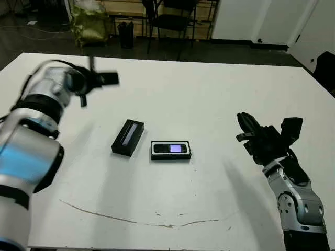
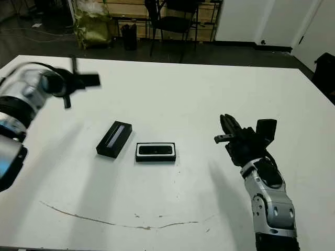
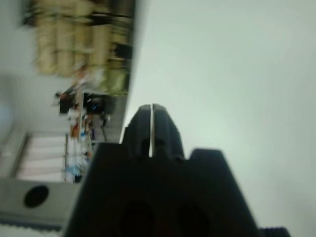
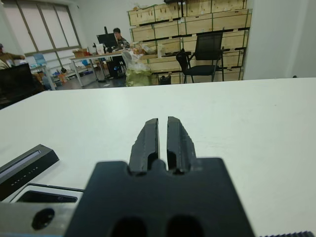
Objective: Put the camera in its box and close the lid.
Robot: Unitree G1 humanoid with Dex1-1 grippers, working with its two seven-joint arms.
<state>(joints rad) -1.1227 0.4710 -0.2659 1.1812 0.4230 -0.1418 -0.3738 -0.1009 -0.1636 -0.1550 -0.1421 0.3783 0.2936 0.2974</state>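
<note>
Head view, left to right:
Left gripper [image 1: 107,79]: black two-finger claw, raised over the white table [image 1: 209,94] at far left, blurred, fingers pressed together, holding nothing.
Lid [image 1: 128,137]: flat black rectangular cover with pale grey-blue stripe, lying flat at table centre, angled, just left of the box.
Box [image 1: 170,156]: shallow black tray with white lining, uncovered.
Camera [image 1: 171,148]: slim black bar with bluish-purple window, lying inside the box.
Right gripper [image 2: 226,125]: black fingers closed together, empty, well right of the box.

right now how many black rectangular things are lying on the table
2. The lid with the pale stripe lies left of centre, angled. The box lies just to its right, with the camera already inside it. Nothing else rests on the table.
</note>
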